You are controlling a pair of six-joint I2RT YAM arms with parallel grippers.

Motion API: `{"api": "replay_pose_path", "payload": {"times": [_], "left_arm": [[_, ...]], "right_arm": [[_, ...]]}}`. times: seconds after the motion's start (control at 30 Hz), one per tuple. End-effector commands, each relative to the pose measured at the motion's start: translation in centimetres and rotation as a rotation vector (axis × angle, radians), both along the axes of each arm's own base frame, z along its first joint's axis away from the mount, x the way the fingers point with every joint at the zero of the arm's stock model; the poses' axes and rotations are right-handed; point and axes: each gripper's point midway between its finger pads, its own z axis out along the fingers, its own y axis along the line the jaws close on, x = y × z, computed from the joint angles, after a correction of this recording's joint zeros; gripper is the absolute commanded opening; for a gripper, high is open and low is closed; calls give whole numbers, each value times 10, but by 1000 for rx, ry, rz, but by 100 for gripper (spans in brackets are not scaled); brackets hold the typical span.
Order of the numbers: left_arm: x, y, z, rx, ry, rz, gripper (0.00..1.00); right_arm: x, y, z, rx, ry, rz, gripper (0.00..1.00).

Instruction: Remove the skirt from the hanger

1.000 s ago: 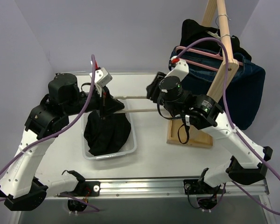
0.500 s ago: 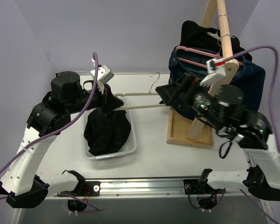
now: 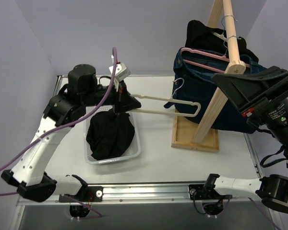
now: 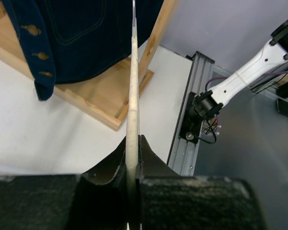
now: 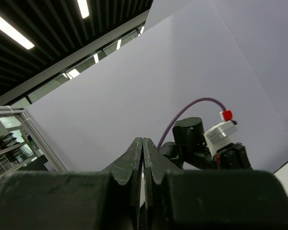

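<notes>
The black skirt [image 3: 110,135] lies heaped in a white basket [image 3: 137,147] at the left of the table. Just above it my left gripper [image 3: 133,102] is shut on the left end of the cream hanger [image 3: 168,105]. The hanger sticks out level to the right, its bars bare and its wire hook [image 3: 179,85] up against the denim. In the left wrist view the hanger [image 4: 133,96] runs edge-on out of my left gripper [image 4: 133,151]. My right gripper [image 3: 218,78] hangs high at the right, shut and empty. The right wrist view shows this right gripper [image 5: 143,142] aimed at the wall.
A wooden A-frame rack [image 3: 216,100] stands on its base [image 3: 194,139] at the right. It carries a blue denim garment [image 3: 197,76] on a pink hanger [image 3: 201,64] and a black top [image 3: 201,31]. Denim [image 4: 77,38] and rack base [image 4: 110,108] show in the left wrist view.
My right gripper let go of the hanger, lifted up and to the right, and shut. My left arm carried the hanger rightward toward the rack. The skirt stayed in the basket.
</notes>
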Motion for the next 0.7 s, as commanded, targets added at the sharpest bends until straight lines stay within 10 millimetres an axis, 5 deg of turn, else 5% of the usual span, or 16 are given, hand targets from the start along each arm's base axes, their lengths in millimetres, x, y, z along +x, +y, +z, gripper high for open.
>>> {"api": "replay_pose_path", "payload": {"times": [0.0, 0.2, 0.23, 0.27, 0.3, 0.33, 0.37, 0.67], "left_arm": [[8, -28, 44, -123, -75, -101, 2], [28, -69, 70, -153, -89, -215, 2], [40, -83, 49, -116, -31, -247, 2], [32, -79, 76, -152, -99, -279, 2], [37, -83, 74, -141, -117, -291, 2], [53, -97, 50, -110, -53, -310, 2], [42, -95, 70, -159, -103, -366, 2], [49, -133, 61, -265, -40, -492, 2]], "right_arm": [[0, 10, 14, 39, -56, 28, 0], [3, 6, 24, 76, -53, 7, 0], [2, 3, 26, 85, -59, 2, 0], [3, 2, 27, 91, -56, -5, 0], [5, 4, 25, 89, -54, -7, 0], [6, 3, 26, 91, -53, -13, 0], [8, 3, 25, 93, -46, -23, 0], [17, 12, 21, 85, -10, -24, 0]]}}
